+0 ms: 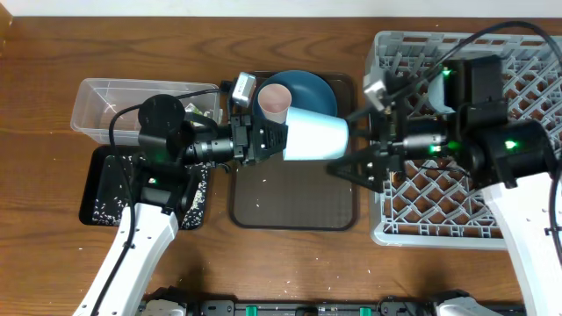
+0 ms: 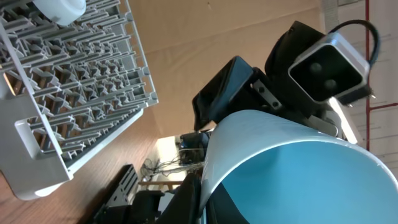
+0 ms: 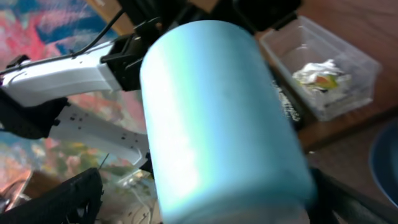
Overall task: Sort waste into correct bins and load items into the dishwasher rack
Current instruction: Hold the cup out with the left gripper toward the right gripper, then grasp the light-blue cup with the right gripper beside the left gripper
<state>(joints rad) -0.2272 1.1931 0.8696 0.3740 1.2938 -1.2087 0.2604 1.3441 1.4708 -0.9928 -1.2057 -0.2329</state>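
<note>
The grey rack (image 1: pixel 439 206) fills the right side of the table. The brown tray (image 1: pixel 294 206) lies in the middle, with the blue plate (image 1: pixel 307 86) at its far end and the pink cup (image 1: pixel 274 101) at the plate's left edge. On the left sits the clear box (image 1: pixel 97 96), holding a crumpled tissue (image 3: pixel 317 71). Just in front of it is the black tray (image 1: pixel 101 189), sprinkled with rice grains (image 1: pixel 200 189). The light blue cup (image 1: pixel 314 136) lies on its side in the air above the brown tray. The left claw (image 1: pixel 279 140) is clenched on the cup's rim, with the mouth of the cup facing that claw. The right claw (image 1: pixel 351 145) is spread wide, and the cup's closed end lies between its fingers. Whether those fingers touch the cup cannot be told.
</note>
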